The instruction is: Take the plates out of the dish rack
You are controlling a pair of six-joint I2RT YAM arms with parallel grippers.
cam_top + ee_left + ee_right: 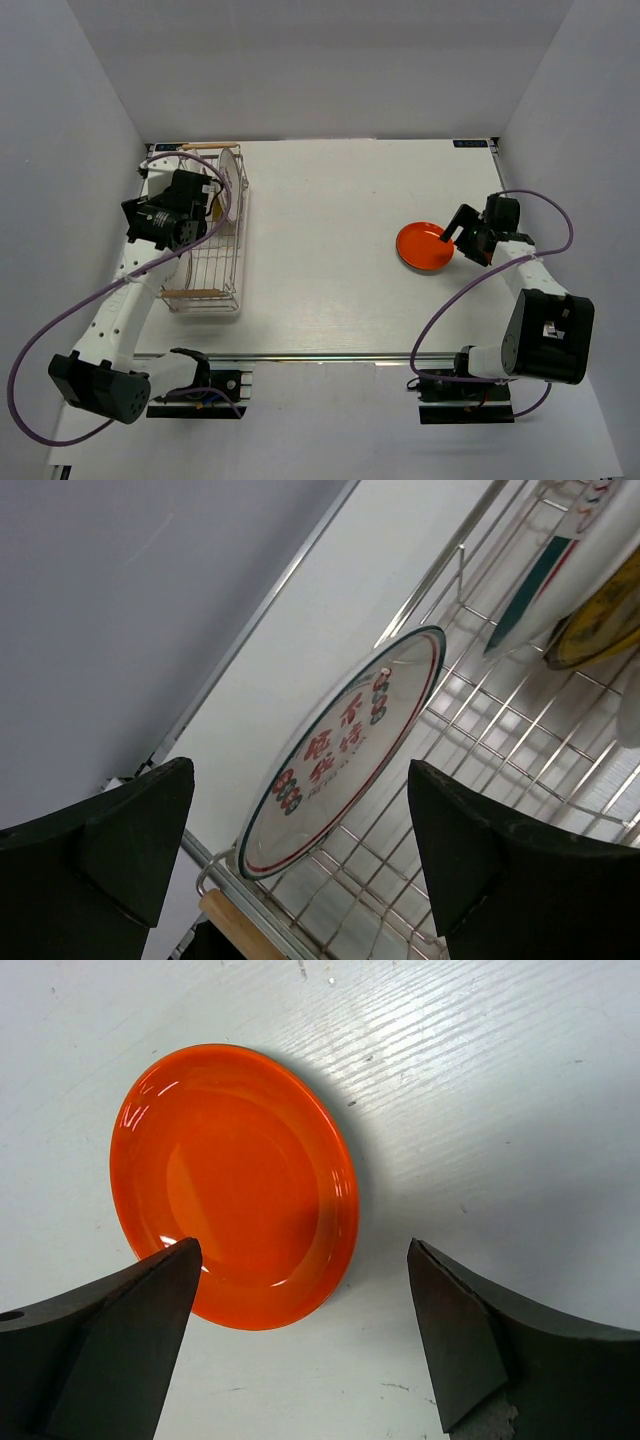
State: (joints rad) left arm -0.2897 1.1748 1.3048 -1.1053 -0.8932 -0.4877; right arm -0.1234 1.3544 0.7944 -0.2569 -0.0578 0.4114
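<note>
A glossy orange-red plate lies flat on a white table. Two dark gripper fingers spread wide in the foreground.

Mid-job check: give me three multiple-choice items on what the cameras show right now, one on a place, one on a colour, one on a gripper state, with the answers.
1. Where is the orange plate relative to the dish rack?
A) standing inside it
B) flat on the table, apart from it, by the right gripper
C) propped on its handle

2. What colours are the marks on the white plate facing the left gripper?
A) red and green
B) blue only
C) black and gold

3. How does the right gripper stand?
A) shut on the plate
B) shut on nothing
C) open

Answers:
1 B: the top view shows it lying on the table, far from the rack.
2 A: the left wrist view shows red and green marks.
3 C: the right wrist view shows its fingers wide apart over the plate.
</note>
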